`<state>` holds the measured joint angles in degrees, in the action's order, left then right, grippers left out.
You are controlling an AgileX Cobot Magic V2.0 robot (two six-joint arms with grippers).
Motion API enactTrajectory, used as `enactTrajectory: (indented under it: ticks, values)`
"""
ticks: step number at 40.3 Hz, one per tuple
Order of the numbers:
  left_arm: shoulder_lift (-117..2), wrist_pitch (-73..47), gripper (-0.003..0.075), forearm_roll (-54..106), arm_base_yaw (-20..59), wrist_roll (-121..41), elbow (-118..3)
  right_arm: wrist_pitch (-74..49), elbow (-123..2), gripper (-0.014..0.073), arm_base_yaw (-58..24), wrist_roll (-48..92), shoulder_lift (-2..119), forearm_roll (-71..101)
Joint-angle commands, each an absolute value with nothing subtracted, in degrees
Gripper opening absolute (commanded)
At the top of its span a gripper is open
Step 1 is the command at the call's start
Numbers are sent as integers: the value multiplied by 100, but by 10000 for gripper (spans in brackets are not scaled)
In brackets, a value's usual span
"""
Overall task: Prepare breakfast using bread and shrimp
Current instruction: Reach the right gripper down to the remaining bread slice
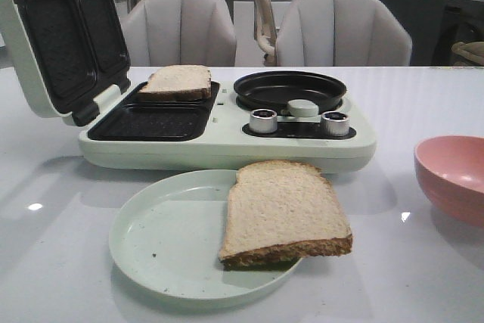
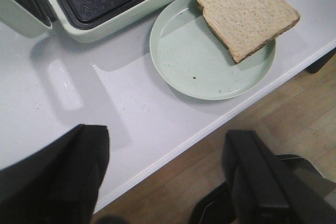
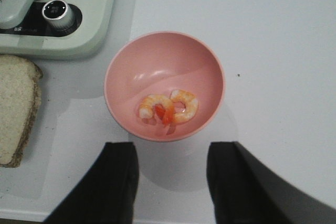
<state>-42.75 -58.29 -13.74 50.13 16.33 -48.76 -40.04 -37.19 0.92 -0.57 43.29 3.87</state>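
Two curled orange-pink shrimp (image 3: 169, 108) in the pink bowl (image 3: 157, 61), just beyond the right gripper (image 3: 170, 174), jaws partly spread, holding nothing. One bread slice (image 1: 283, 213) half on the pale green plate (image 1: 162, 243), well beyond the left gripper (image 2: 168, 177), jaws likewise spread, empty. Second slice (image 1: 176, 82) on the breakfast maker (image 1: 227, 141) behind the plate, on the white table (image 1: 60, 262).

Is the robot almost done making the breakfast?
Not yet. One bread slice already lies in the open sandwich maker. The second slice waits on the plate, and the shrimp sit in the pink bowl. Both pincers hold nothing.
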Motion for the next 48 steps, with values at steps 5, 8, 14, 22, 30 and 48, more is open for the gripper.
enactTrajectory:
  ticks: [5, 8, 14, 22, 30, 48]
  values:
    - [-3584, -5433, 509, -1292, 5055, 1634, -4745, -3832, -3878, 432, 117, 0, 4558, 1160]
    - [-3487, -5315, 509, -1292, 5055, 1634, -4677, -4097, -3878, 431, 93, 64, 4793, 1629]
    - [-3485, -5090, 509, -1292, 5055, 1634, -4640, -4571, -3878, 435, 87, 827, 5380, 2567]
    - [-3485, -4850, 509, -1393, 5055, 1634, -4640, -4814, -3878, 434, 87, 2027, 6196, 3703]
    - [-3485, -4779, 509, -1440, 5055, 1634, -4640, -4958, -3878, 434, 87, 3449, 6912, 5429]
    - [-3485, -4718, 509, -1548, 5055, 1634, -4640, -3802, -3929, 532, -1355, 3910, 8294, 6023]
